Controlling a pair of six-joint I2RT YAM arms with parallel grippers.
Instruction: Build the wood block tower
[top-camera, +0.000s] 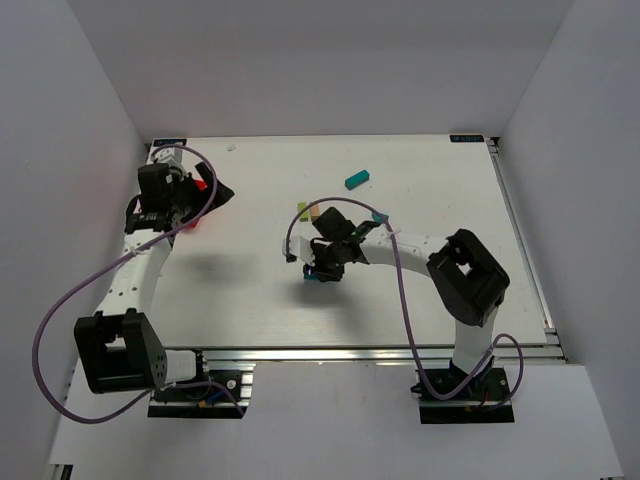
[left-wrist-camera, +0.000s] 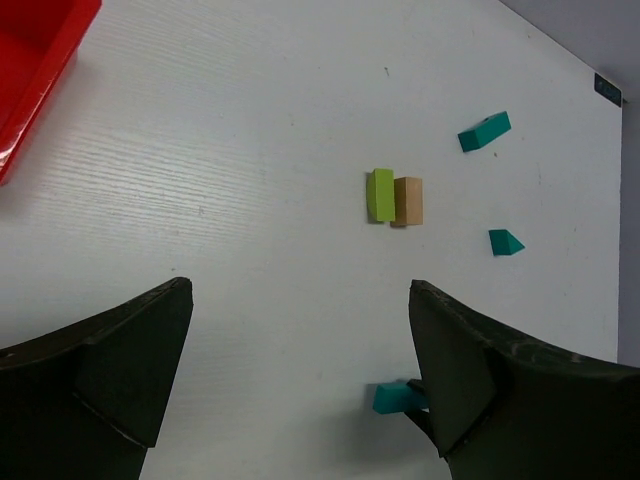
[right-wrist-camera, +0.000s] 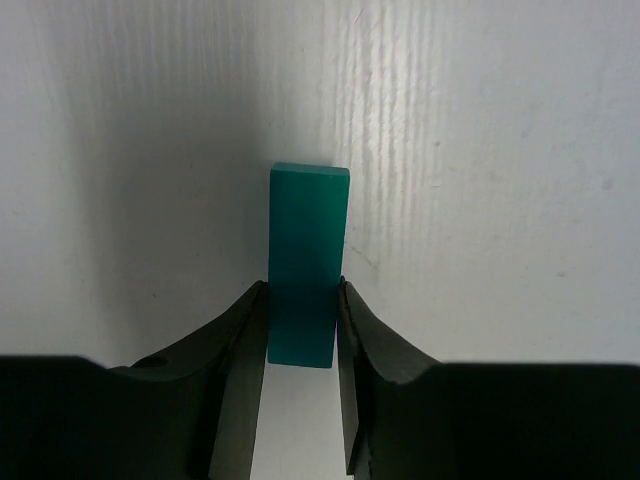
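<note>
Pinching a teal block (right-wrist-camera: 308, 240) by its near end, the right gripper (right-wrist-camera: 303, 318) is closing both fingers against the block's 2 long sides. The far end is sticking out beyond the fingertips. Whether the block is touching the white table (top-camera: 250, 290) or hanging just above it cannot be told.

That held block is sitting on the arm-base side of the tan block (left-wrist-camera: 408, 200), near it but apart. A yellow-green block (left-wrist-camera: 380, 194) is lying flat against the tan block's left side, the 2 touching along their long faces. A small teal wedge (left-wrist-camera: 505, 242) is lying to the right of the tan block, apart from it. A long teal block (left-wrist-camera: 484, 131) is lying beyond the wedge and a little to its left, toward the far edge. All 5 blocks are sitting unstacked.

Well to the left of the tan block, the left gripper (left-wrist-camera: 300, 350) is hovering with its jaws spread wide and nothing between them, beside a red bin (left-wrist-camera: 40, 60).
</note>
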